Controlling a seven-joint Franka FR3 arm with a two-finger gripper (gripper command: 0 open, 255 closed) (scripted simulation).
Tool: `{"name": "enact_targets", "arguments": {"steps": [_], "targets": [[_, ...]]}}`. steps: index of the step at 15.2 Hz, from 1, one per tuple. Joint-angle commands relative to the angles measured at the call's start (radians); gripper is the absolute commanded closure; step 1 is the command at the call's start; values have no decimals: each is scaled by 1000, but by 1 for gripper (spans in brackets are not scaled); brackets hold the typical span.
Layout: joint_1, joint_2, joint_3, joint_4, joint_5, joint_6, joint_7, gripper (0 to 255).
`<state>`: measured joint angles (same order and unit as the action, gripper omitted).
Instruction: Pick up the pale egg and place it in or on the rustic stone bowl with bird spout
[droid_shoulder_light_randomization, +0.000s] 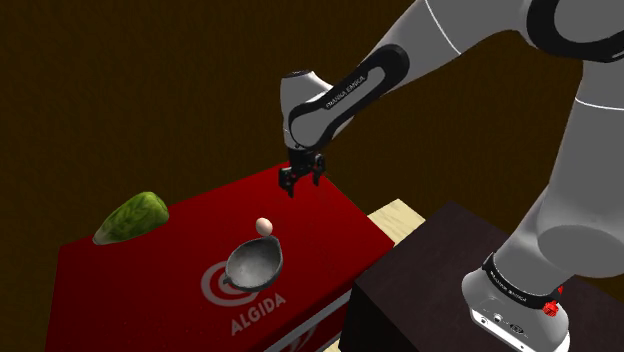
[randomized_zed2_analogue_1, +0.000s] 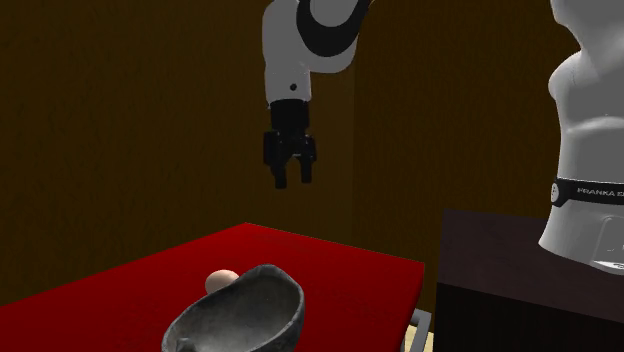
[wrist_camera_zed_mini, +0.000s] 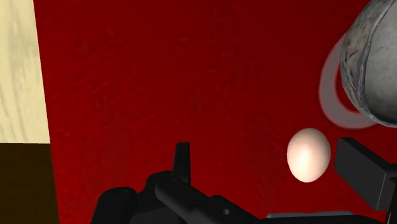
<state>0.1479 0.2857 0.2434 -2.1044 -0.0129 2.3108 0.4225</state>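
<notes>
On top of the red ALGIDA box (droid_shoulder_light_randomization: 330, 215) you've got the pale egg (droid_shoulder_light_randomization: 264, 226) lying just beside the far rim of the grey stone bowl (droid_shoulder_light_randomization: 254, 262); can't tell if they touch. The gripper (droid_shoulder_light_randomization: 301, 180) hangs in the air above the box top, beyond the egg, fingers pointing down and parted, holding nothing. In your wrist view the egg (wrist_camera_zed_mini: 308, 154) shows between the two fingers (wrist_camera_zed_mini: 182, 159), nearer the one on the bowl's (wrist_camera_zed_mini: 375, 70) side, no contact. Second exterior view: egg (randomized_zed2_analogue_1: 222, 281) behind the bowl (randomized_zed2_analogue_1: 240, 315), gripper (randomized_zed2_analogue_1: 292, 178) well above both. A green leafy vegetable (droid_shoulder_light_randomization: 132, 217) sits at the box's far corner, well apart from the egg.
</notes>
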Motion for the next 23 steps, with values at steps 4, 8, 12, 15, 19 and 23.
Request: {"name": "enact_targets", "arguments": {"steps": [4,8,12,15,19,23], "targets": [[44,207,-7,179,-35,15,42,0],[83,366,-15,338,-53,7,66,0],[124,531,-22,526,-63,-23,80,0],[149,630,-25,650,-67,-51,85,0],[155,666,-30,657,-71,-21,87,0],[161,701,-34,666,-74,5,89,0]]}}
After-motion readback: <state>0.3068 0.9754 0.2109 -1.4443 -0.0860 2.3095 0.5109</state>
